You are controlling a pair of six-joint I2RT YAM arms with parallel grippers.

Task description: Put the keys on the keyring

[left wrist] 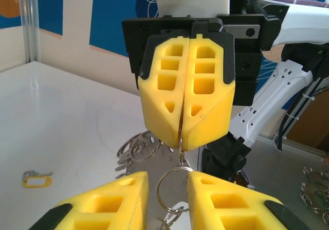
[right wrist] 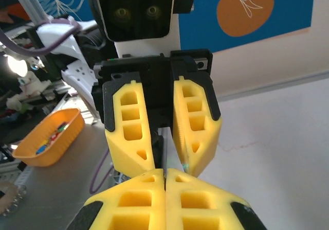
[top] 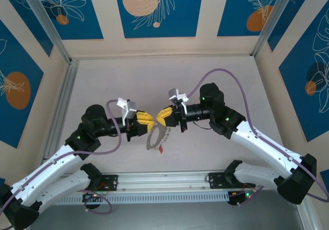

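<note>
Far left on the white bench point(top: 103, 86), a key with a yellow tag point(left wrist: 36, 178) is lying flat by itself, well apart from everything else. The left arm point(top: 56, 158) is reaching in towards the middle. Its left fingers point(left wrist: 103, 209) are standing a little apart, with a plain gap between them. From the other side those same fingers point(right wrist: 131, 132) are likewise showing daylight between the pads.

A round wire loop point(left wrist: 160, 189) is sitting in that gap, and I cannot tell whether either pad is touching it. More small metal is dangling under the loop at the frame's bottom edge. Behind it, a grey metal plate with rings along its edge is showing.

From above, the keyring point(top: 154, 137) is hanging tilted just below the meeting fingertips, with a red tag point(top: 161, 149) at its lower end. Up close its thin wire point(left wrist: 181, 142) is running straight down out of the seam of the opposite pair.

The right fingers point(left wrist: 205, 101) are pressed together, pinching that wire, and the loop is hanging from its lower end. Seen from their own wrist, these fingers point(right wrist: 200, 199) are meeting with no gap. The right arm point(top: 257, 137) is coming in from the far side, tip to tip with the left.

An orange bowl point(right wrist: 49, 137) of small coloured bits is sitting off the bench.
</note>
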